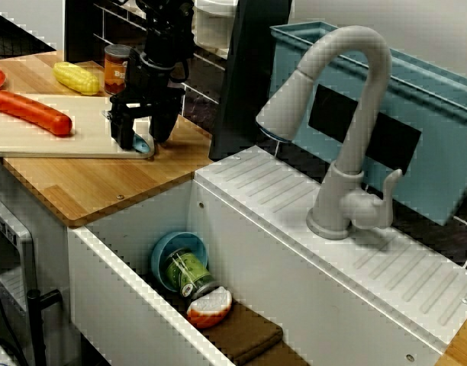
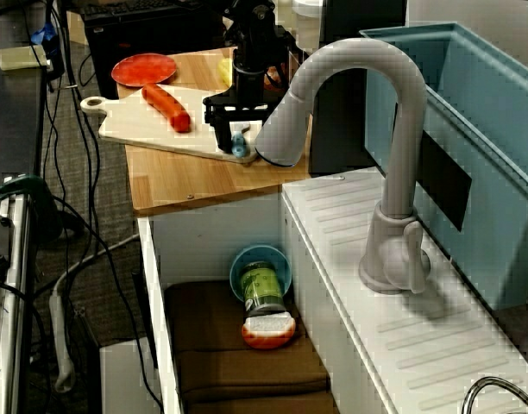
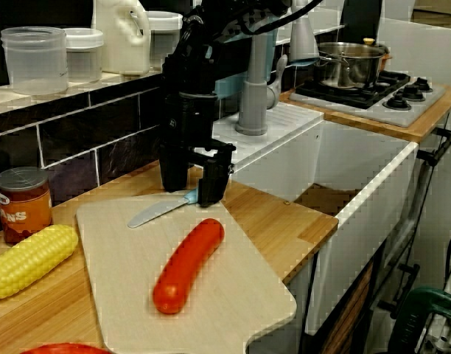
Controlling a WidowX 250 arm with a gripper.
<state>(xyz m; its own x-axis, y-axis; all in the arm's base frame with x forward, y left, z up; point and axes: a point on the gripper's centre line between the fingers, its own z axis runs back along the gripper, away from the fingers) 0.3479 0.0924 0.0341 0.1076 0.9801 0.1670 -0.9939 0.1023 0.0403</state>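
My black gripper (image 3: 192, 179) stands upright on the far corner of the pale cutting board (image 3: 225, 295), open. Its two fingers (image 3: 211, 184) rest either side of the blue handle of a knife (image 3: 155, 212) that lies flat, its metal blade pointing left in the counter-level view. In the view from the sink front the gripper (image 1: 142, 131) has the blue handle (image 1: 142, 145) showing between its fingertips. From above, the gripper (image 2: 238, 140) is at the board's edge nearest the faucet. A red sausage (image 3: 189, 264) lies on the board, apart from the gripper.
A corn cob (image 3: 26, 259) and a can (image 3: 21, 203) sit beside the board, a red plate (image 2: 144, 68) beyond it. The grey faucet (image 1: 348, 114) arches over the sink, which holds a blue bowl (image 1: 176, 255), a green jar (image 1: 189, 274) and a brown mat. A blue rack (image 1: 424, 130) stands behind.
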